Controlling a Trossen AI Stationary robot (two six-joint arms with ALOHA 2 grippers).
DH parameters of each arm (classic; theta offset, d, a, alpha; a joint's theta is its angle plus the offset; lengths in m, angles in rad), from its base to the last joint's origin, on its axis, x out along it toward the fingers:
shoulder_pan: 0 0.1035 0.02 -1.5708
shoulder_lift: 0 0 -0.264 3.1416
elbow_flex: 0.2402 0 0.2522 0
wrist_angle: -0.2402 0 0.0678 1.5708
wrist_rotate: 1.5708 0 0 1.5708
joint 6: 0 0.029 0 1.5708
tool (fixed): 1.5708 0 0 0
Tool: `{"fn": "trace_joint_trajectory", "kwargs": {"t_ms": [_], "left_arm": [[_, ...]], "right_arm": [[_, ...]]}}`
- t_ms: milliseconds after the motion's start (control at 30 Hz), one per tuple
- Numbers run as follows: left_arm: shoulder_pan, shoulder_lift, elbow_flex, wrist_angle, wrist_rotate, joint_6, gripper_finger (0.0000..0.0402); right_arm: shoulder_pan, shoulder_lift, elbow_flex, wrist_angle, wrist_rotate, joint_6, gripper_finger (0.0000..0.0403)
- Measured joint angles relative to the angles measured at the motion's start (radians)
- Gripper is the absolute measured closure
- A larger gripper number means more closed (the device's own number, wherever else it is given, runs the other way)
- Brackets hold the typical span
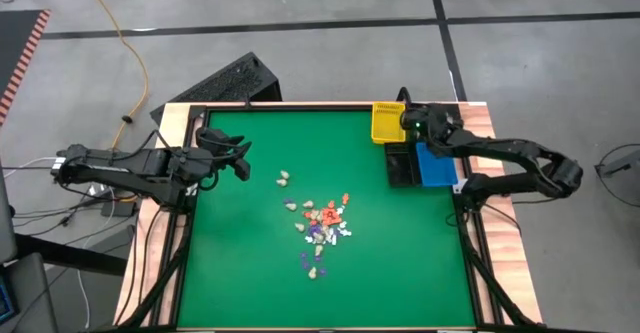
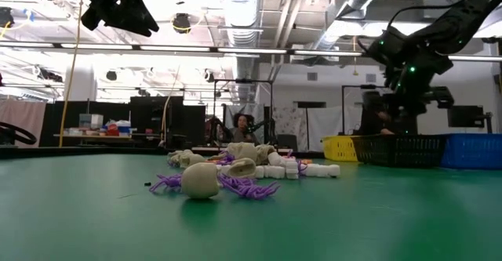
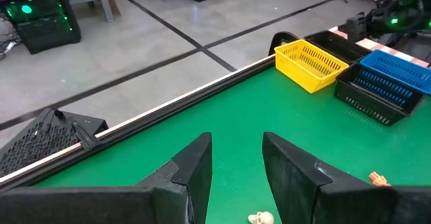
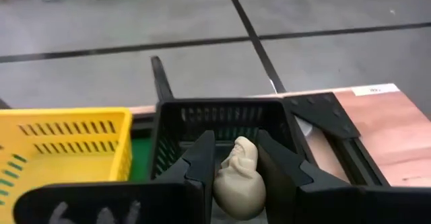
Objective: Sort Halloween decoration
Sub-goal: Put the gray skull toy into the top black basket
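Gripping a cream skull, the right gripper hung over the black bin at far right, while the left gripper waited open at left.

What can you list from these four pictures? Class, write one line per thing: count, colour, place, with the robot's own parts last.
Table: one, green top, wooden edge.
Trinkets: many, cream, orange-red and purple, loose heap mid-table.
Stray trinkets: two, cream, apart from the heap, toward the left arm.
Yellow bin: one, far right corner.
Black bins: two, one just nearer than the yellow bin, one right of it.
Blue bin: one, beside the nearer black bin, at the table's right edge.
Skull: one, cream, between the right gripper's fingers, over the farther black bin.
Left gripper: one, dark, open and empty, above the table's left side.
Right gripper: one, dark, shut on the skull.
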Motion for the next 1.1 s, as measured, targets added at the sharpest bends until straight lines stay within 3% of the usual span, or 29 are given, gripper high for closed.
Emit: {"fn": "trace_joint_trajectory", "kwargs": {"t_ms": [167,267,600,767,967,1100], "left_arm": [[0.000,0.000,0.000,0.001,0.000,0.000,0.0280],[0.000,0.000,0.000,0.005,0.000,0.007,0.0280],[0.000,0.000,0.000,0.004,0.001,0.007,0.0280],[0.000,0.000,0.000,0.004,0.001,0.007,0.0280],[0.000,0.000,0.000,0.004,-0.001,0.016,0.0280],[0.000,0.000,0.000,0.004,-0.002,0.026,0.0280]], "right_arm": [[-0.040,0.027,0.000,-0.023,-0.096,0.004,0.0294],[-0.047,0.043,0.000,-0.031,-0.100,0.024,0.0284],[-0.045,0.048,0.001,-0.034,-0.108,0.027,0.0199],[-0.014,0.017,0.009,-0.007,-0.115,0.011,0.0181],[0.082,-0.033,0.078,0.143,-0.208,-0.199,0.0180],[0.159,-0.020,0.120,0.312,-0.428,-0.401,0.0183]]}}
